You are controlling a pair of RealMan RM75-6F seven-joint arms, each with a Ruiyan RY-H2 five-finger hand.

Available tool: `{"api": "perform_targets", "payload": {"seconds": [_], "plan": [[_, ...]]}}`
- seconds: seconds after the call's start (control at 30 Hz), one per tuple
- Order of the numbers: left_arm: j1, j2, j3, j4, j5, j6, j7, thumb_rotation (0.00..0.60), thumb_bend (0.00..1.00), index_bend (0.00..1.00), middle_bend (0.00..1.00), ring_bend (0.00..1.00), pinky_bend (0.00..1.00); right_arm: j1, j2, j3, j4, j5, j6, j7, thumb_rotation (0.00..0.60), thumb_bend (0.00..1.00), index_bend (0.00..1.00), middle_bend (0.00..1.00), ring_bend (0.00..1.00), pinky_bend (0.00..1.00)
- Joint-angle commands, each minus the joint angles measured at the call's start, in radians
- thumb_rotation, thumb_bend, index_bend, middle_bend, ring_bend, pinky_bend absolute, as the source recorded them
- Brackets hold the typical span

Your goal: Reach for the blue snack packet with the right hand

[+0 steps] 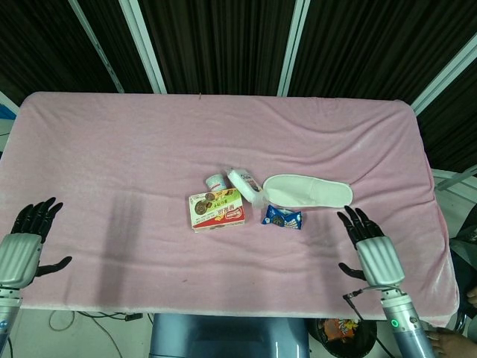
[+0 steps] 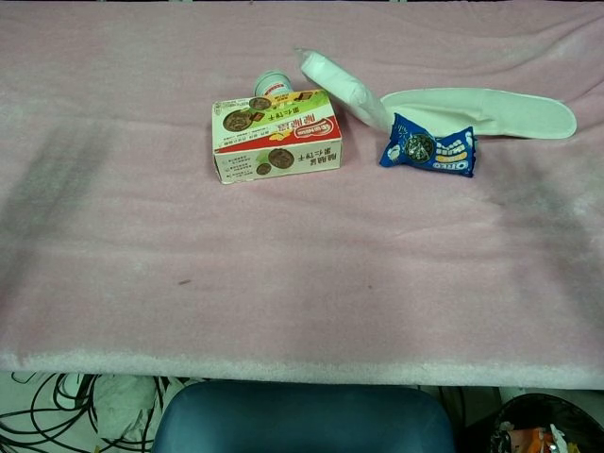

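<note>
The blue snack packet (image 1: 283, 218) (image 2: 429, 149) lies flat on the pink cloth, just in front of a white slipper. My right hand (image 1: 369, 248) hovers over the cloth to the packet's right and nearer the front edge, fingers spread, holding nothing, about a hand's length from the packet. My left hand (image 1: 25, 242) hangs at the table's front left corner, fingers apart and empty. Neither hand shows in the chest view.
A white slipper (image 1: 308, 192) lies behind the packet. A white wrapped packet (image 1: 247, 184) leans beside it. A biscuit box (image 1: 217, 209) and a small cup (image 1: 217, 181) sit left of the blue packet. Pink cloth (image 1: 149, 149) covers the table.
</note>
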Motion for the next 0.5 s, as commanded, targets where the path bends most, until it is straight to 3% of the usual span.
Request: {"api": "perform_targets", "payload": {"seconds": [0.03, 0.27, 0.5], "plan": [[-0.002, 0.000, -0.001, 0.001, -0.004, -0.005, -0.003, 0.600, 0.00, 0.00, 0.00, 0.00, 0.00, 0.069, -0.075, 0.057, -0.038, 0.094, -0.101, -0.076, 0.600, 0.12, 0.07, 0.13, 0.10, 0.23], [-0.007, 0.004, -0.006, 0.001, -0.020, -0.020, -0.022, 0.600, 0.00, 0.00, 0.00, 0.00, 0.00, 0.172, -0.242, 0.135, 0.059, 0.229, -0.214, -0.181, 0.600, 0.17, 0.14, 0.19, 0.14, 0.28], [-0.010, 0.013, -0.010, -0.004, -0.034, -0.032, -0.045, 0.600, 0.00, 0.00, 0.00, 0.00, 0.00, 0.245, -0.377, 0.176, 0.194, 0.298, -0.265, -0.224, 0.600, 0.20, 0.19, 0.21, 0.16, 0.28]]}}
